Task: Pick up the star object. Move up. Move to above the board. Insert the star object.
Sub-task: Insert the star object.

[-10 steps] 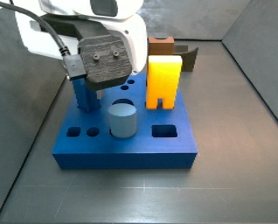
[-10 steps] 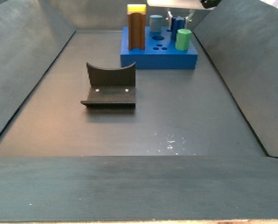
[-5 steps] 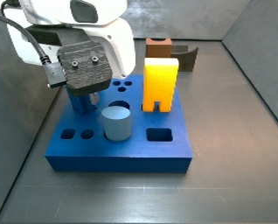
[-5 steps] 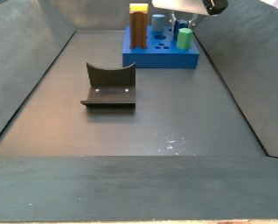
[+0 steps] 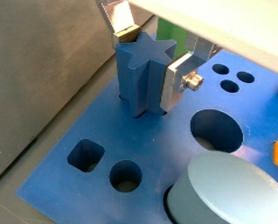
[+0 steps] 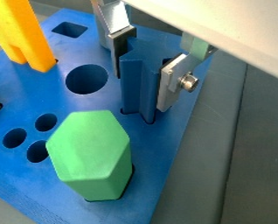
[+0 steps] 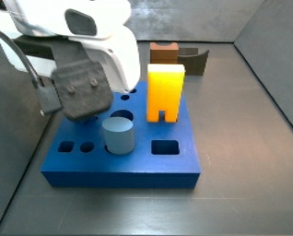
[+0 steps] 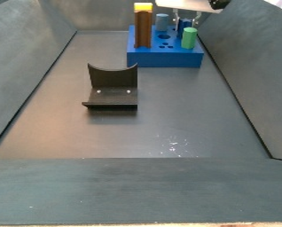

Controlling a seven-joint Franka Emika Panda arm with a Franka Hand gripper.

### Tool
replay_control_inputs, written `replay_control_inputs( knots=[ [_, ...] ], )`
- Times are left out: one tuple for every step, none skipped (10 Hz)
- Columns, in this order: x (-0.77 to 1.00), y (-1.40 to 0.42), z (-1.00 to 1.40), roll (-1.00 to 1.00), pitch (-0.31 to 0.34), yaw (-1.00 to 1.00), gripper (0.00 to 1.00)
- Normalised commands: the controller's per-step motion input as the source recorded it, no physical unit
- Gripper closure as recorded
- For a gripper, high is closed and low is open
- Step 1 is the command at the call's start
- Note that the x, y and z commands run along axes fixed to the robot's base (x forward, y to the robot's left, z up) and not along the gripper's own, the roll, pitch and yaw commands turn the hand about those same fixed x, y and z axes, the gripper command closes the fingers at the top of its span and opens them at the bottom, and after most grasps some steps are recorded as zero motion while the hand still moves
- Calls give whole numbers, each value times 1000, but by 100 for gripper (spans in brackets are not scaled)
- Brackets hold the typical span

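The star object (image 5: 139, 79) (image 6: 135, 83), a dark-blue ridged prism, stands upright with its foot in a hole near the middle of one edge of the blue board (image 5: 59, 188) (image 7: 124, 171) (image 8: 168, 60). My gripper (image 5: 151, 63) (image 6: 144, 74) straddles it, one silver finger on each side, both against its ridges. In a side view the gripper (image 7: 77, 109) hangs low over the board's left part and its body hides the star object.
On the board stand a light-blue cylinder (image 7: 117, 135), a yellow arch block (image 7: 169, 92) and a green hexagonal peg (image 6: 93, 156). A round hole (image 5: 215, 129) and a square hole (image 7: 169, 146) are open. The fixture (image 8: 110, 87) stands on the floor. Grey walls enclose it.
In the side view the gripper has sunk and shifted toward the near left, and the board has slid a little the same way.
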Motion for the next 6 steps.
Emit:
replay_control_inputs(
  knots=[
    [571, -51, -600, 157, 271, -77, 100],
    [334, 0, -534, 17, 146, -163, 100],
    [177, 0, -534, 0, 34, -160, 100],
    [0, 0, -374, -97, -79, -63, 100],
    [0, 66, -171, -164, -130, 0, 100],
    [-20, -40, 0, 49, 0, 0, 100]
  ],
)
